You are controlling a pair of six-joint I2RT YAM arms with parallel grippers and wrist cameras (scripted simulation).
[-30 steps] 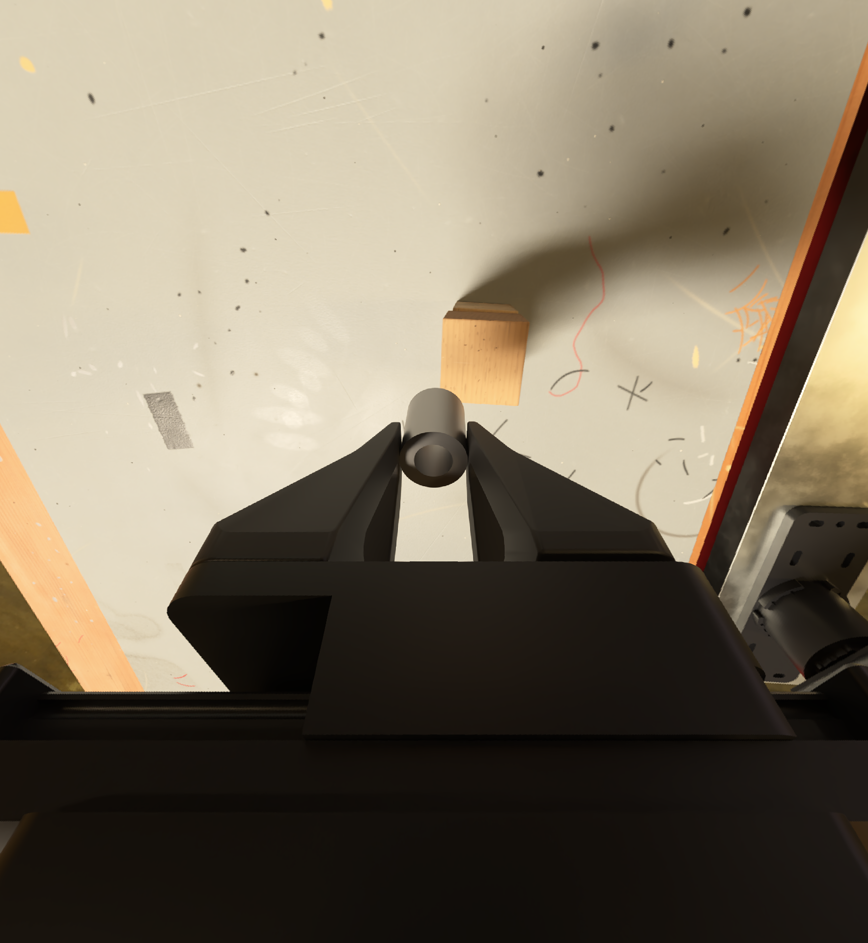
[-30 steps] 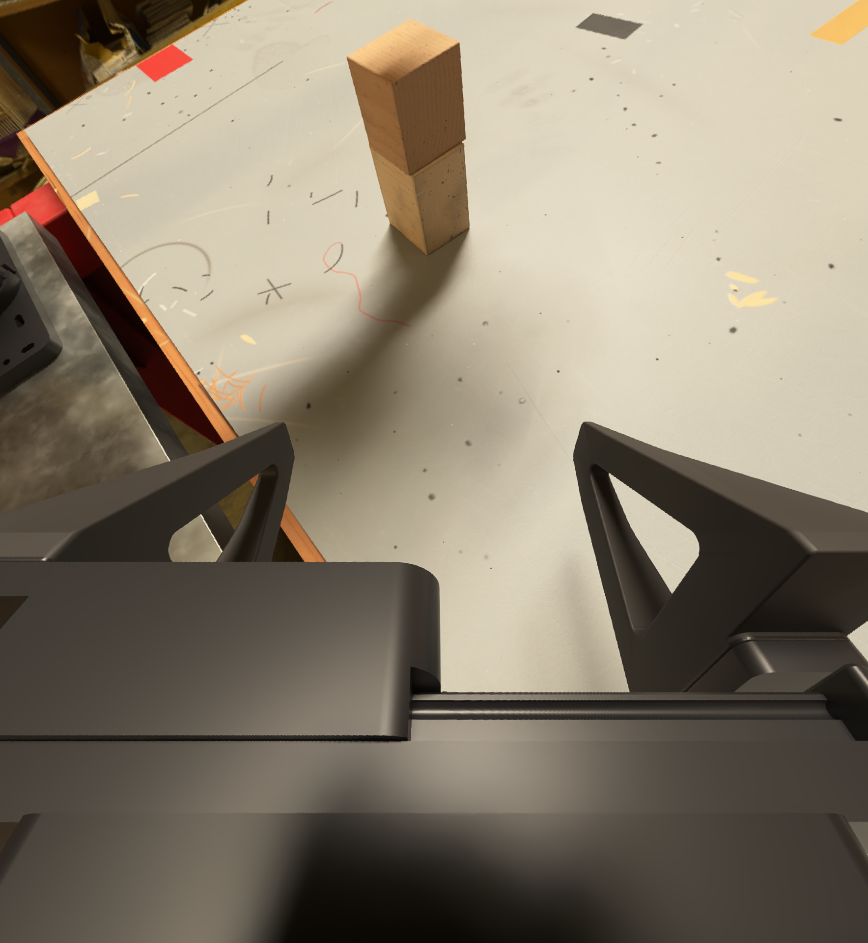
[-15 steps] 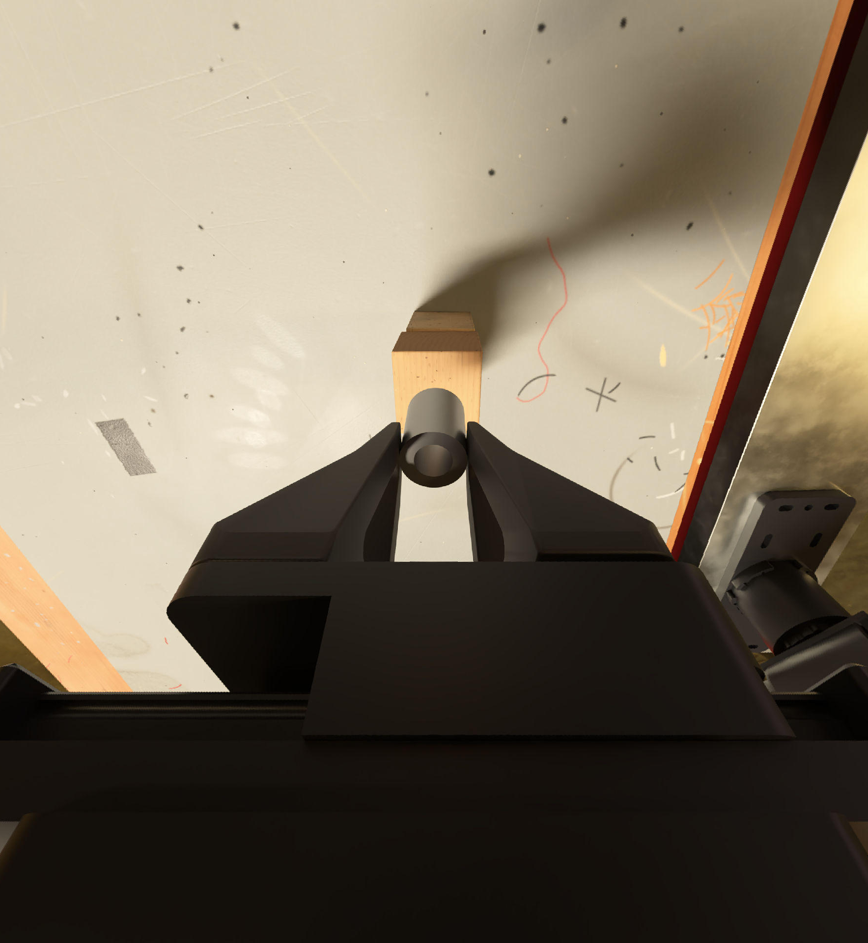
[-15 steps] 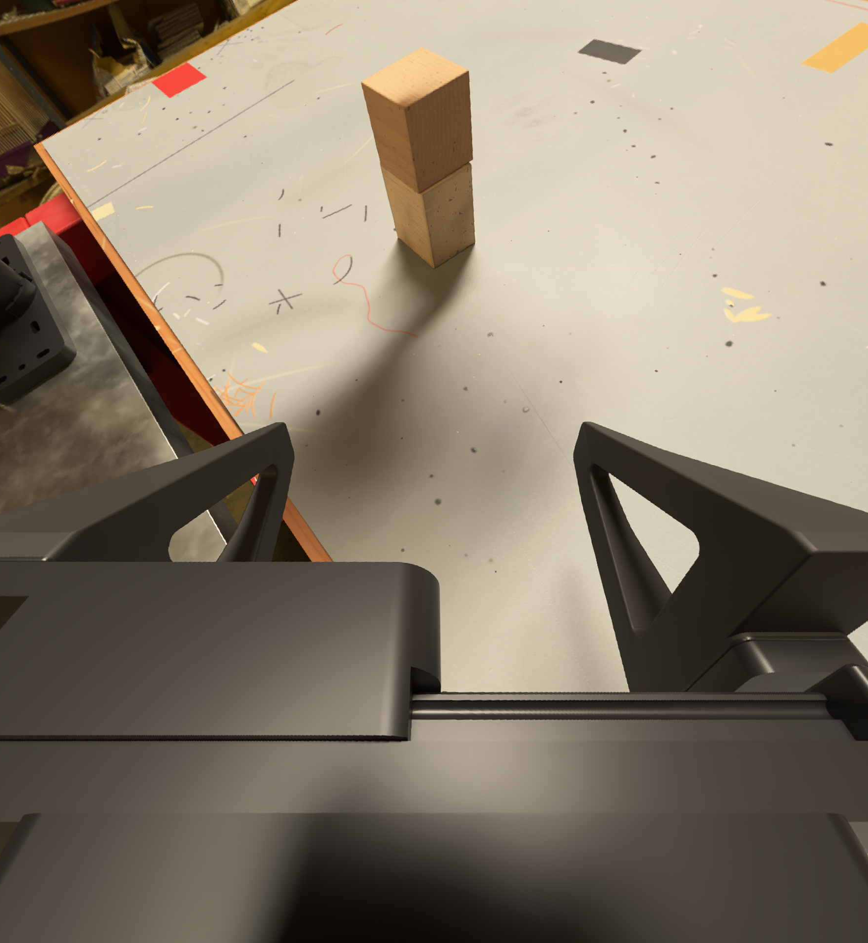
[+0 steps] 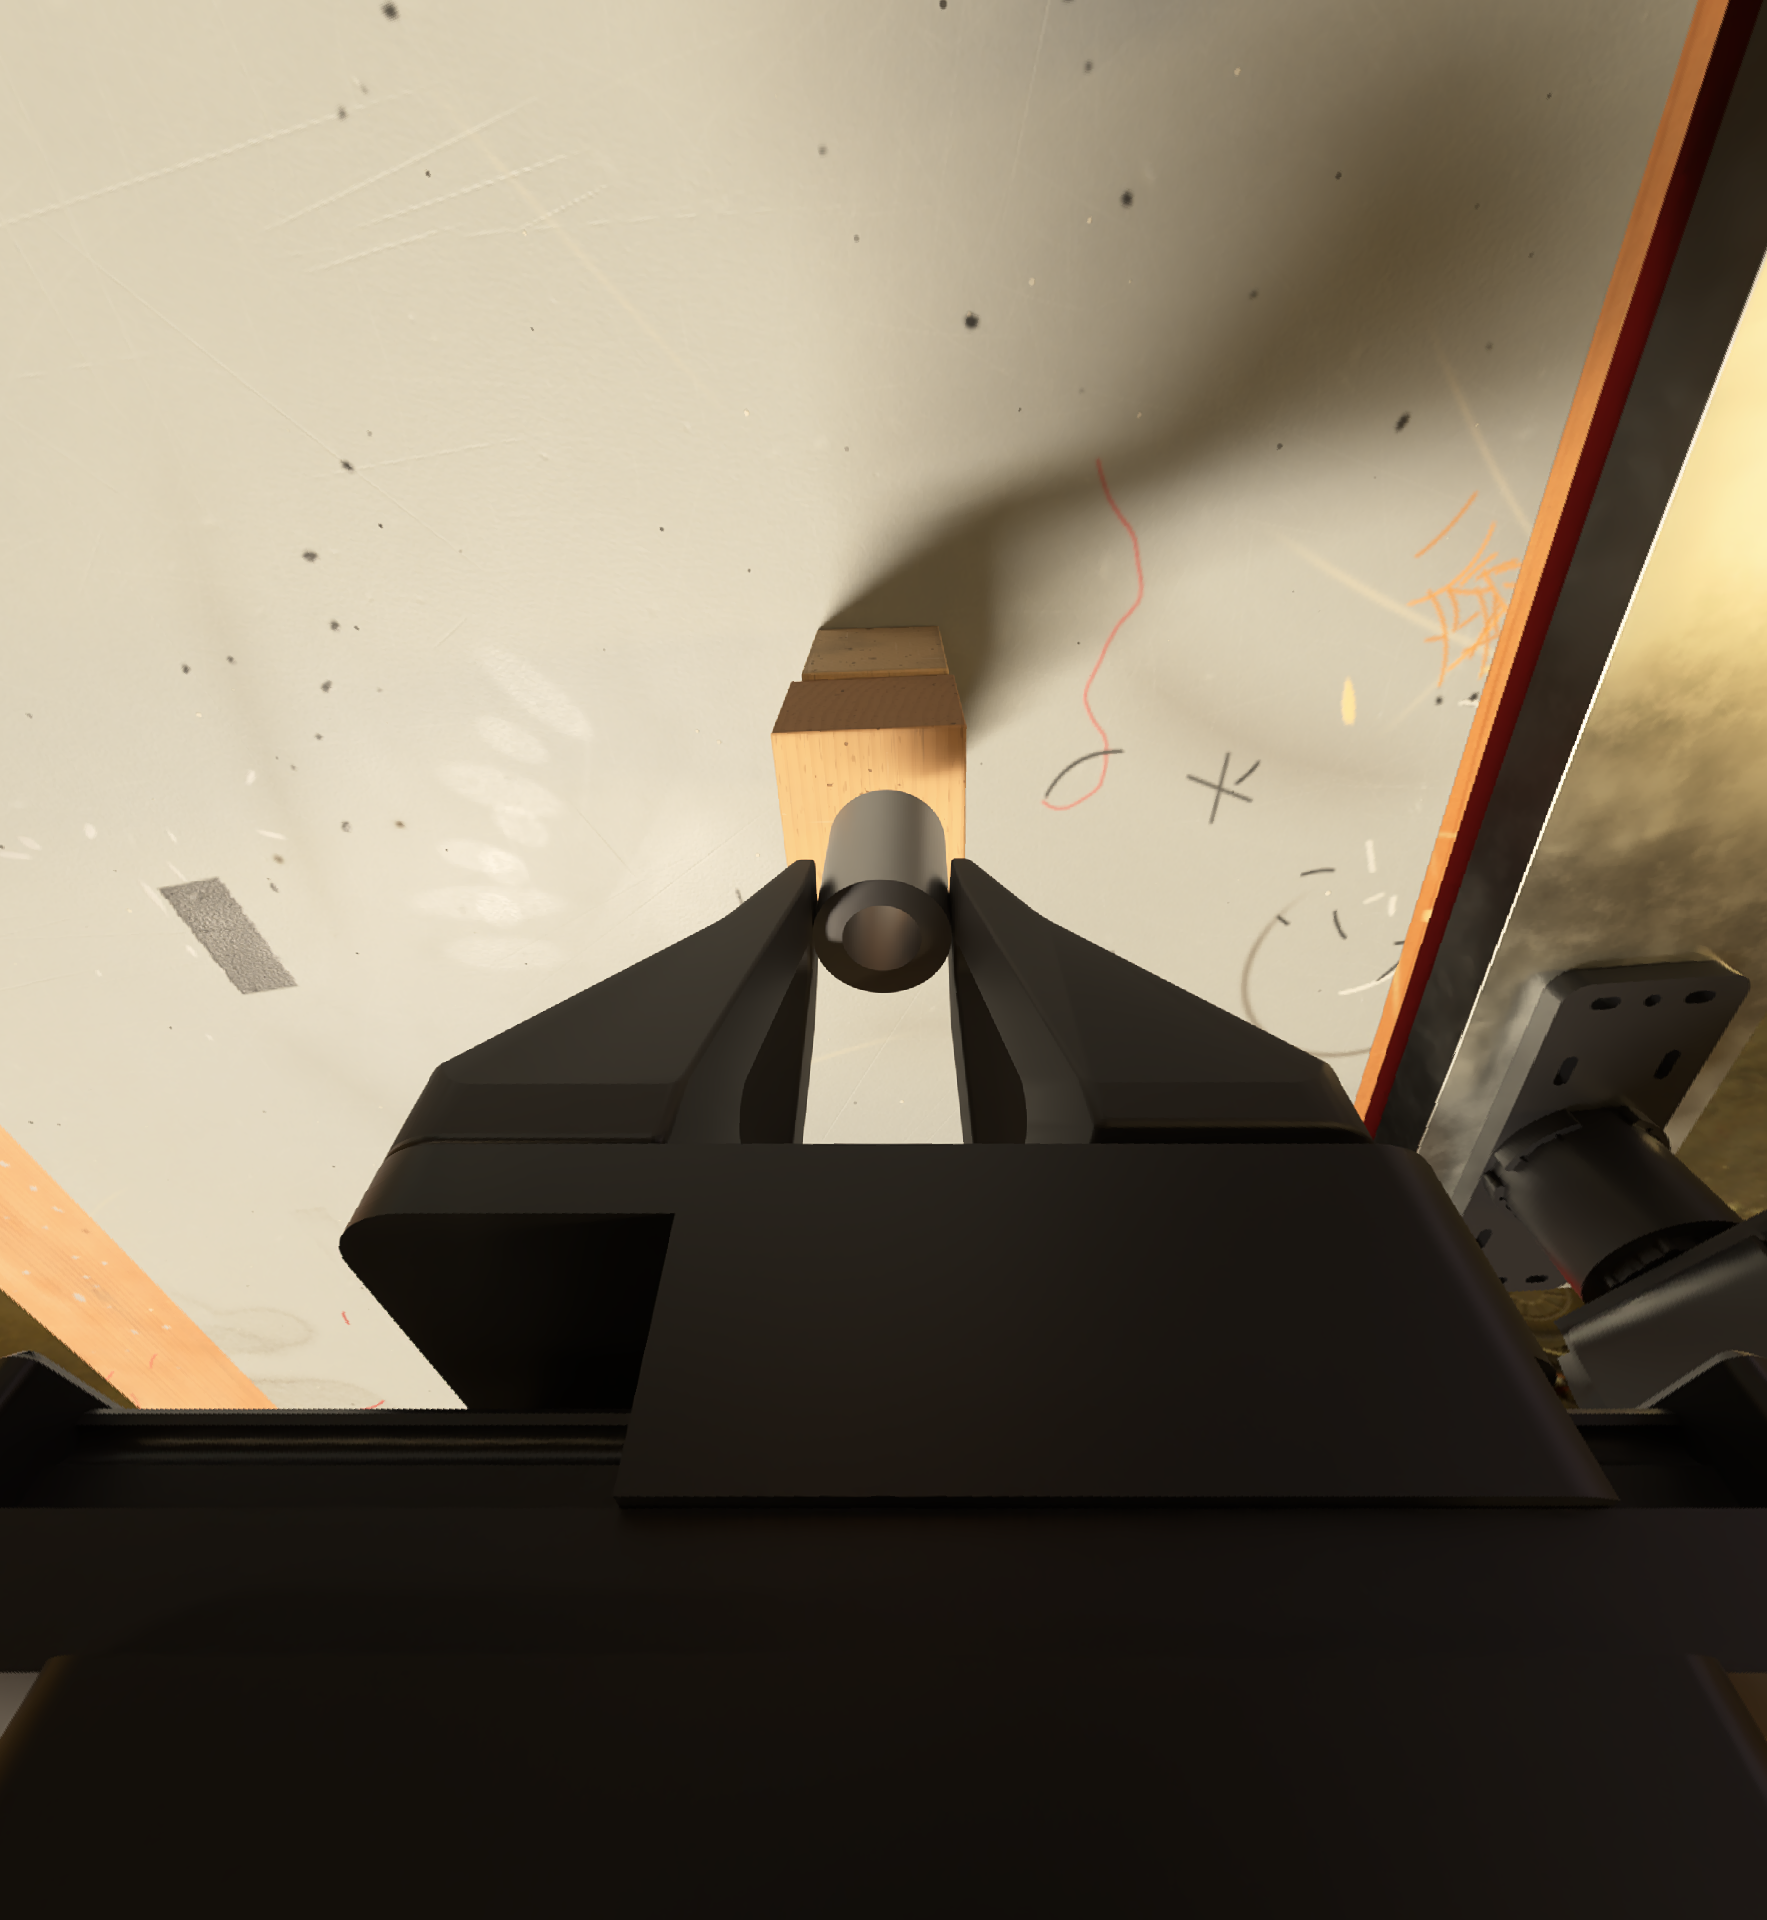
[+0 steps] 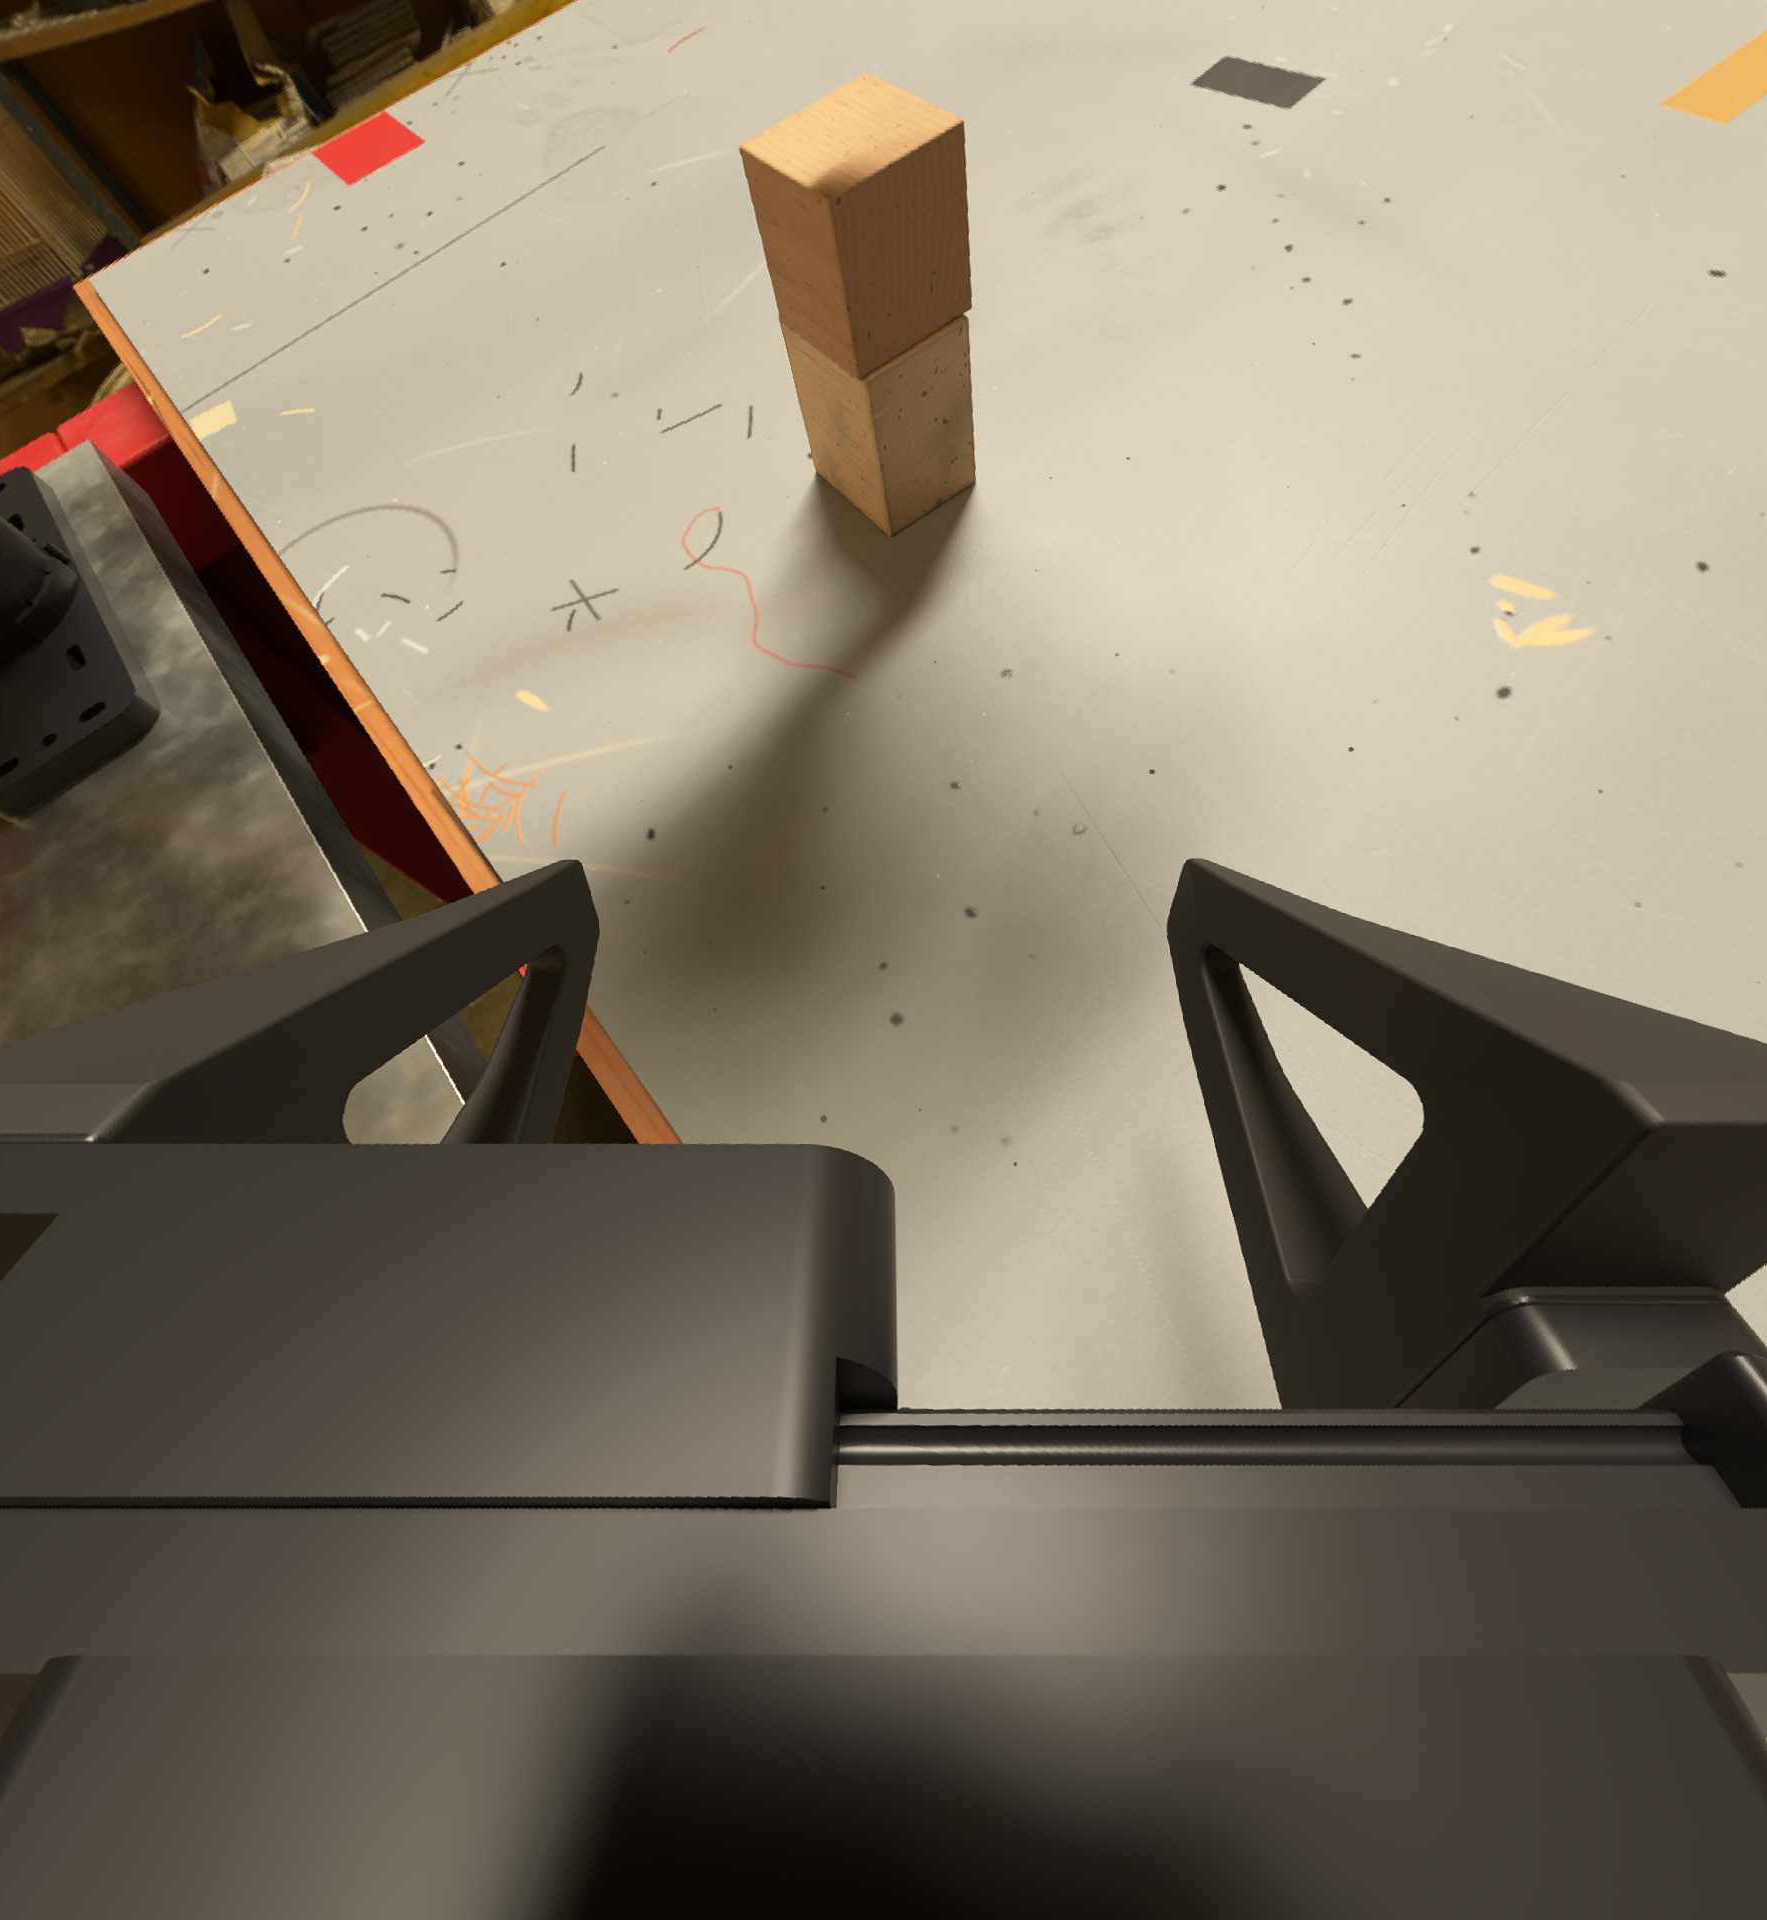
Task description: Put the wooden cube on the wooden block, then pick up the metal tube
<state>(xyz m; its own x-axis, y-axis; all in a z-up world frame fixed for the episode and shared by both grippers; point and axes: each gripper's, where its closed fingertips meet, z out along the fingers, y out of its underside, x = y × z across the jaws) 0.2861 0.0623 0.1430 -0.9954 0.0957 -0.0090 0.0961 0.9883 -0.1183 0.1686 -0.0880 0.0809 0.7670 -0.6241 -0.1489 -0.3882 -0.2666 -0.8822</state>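
My left gripper (image 5: 882, 894) is shut on the dark metal tube (image 5: 881, 914) and holds it in the air, its open end toward the camera. Beyond the tube, the wooden cube (image 5: 863, 753) stands on the paler wooden block (image 5: 874, 655). In the right wrist view the cube (image 6: 858, 223) sits squarely on the block (image 6: 889, 426) on the table, upright. My right gripper (image 6: 884, 904) is open and empty, well back from the stack and above the table near its edge.
The beige table (image 6: 1274, 623) has an orange edge (image 6: 380, 727) on the left of the right wrist view, with an arm's base mount (image 6: 17, 675) beyond it. The same arm mount (image 5: 1585, 1122) shows past the table edge (image 5: 1544, 582) in the left wrist view.
My left gripper, still holding the tube, has shifted so the stack now lines up behind the tube. My right gripper has drawn back from the stack, still open.
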